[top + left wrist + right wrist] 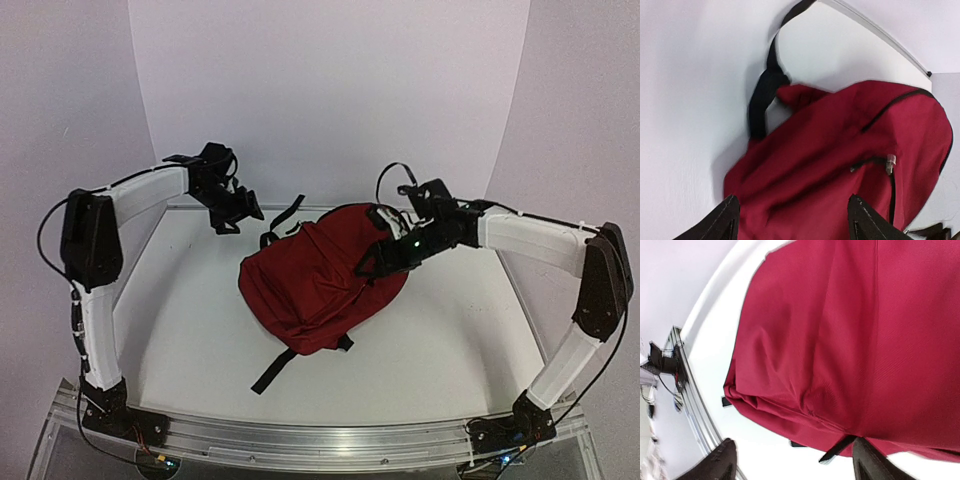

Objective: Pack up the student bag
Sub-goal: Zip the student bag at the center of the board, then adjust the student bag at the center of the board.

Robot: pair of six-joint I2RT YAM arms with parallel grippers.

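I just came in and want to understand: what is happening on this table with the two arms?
Two robot arms are working on a dark red student bag, which lies on the white table. The right hand is over the bag's far right part, fingers apart, gripping nothing visible. The left hand is raised off to the side, also open and empty.

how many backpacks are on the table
1. The student bag lies in the middle of the table, its far right end beneath the right pincer; none seems hidden.
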